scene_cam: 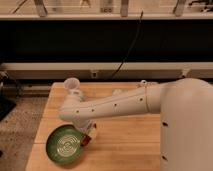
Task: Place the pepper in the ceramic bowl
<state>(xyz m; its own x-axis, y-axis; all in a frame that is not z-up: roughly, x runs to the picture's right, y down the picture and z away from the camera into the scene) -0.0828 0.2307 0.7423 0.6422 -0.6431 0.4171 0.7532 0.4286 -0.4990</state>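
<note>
The green ceramic bowl (59, 147), with paler rings inside, sits at the front left of the wooden table (130, 145). My white arm reaches from the right across the table. My gripper (87, 137) hangs at the bowl's right rim, shut on the small dark-red pepper (85, 141). The pepper sits just over the rim's edge, low above the table. Most of the pepper is hidden by the fingers.
A translucent white cup (71, 85) stands at the back left of the table, close behind my arm. Small pale objects (143, 83) sit at the back edge. A dark cabinet front with a cable runs behind the table. The floor lies to the left.
</note>
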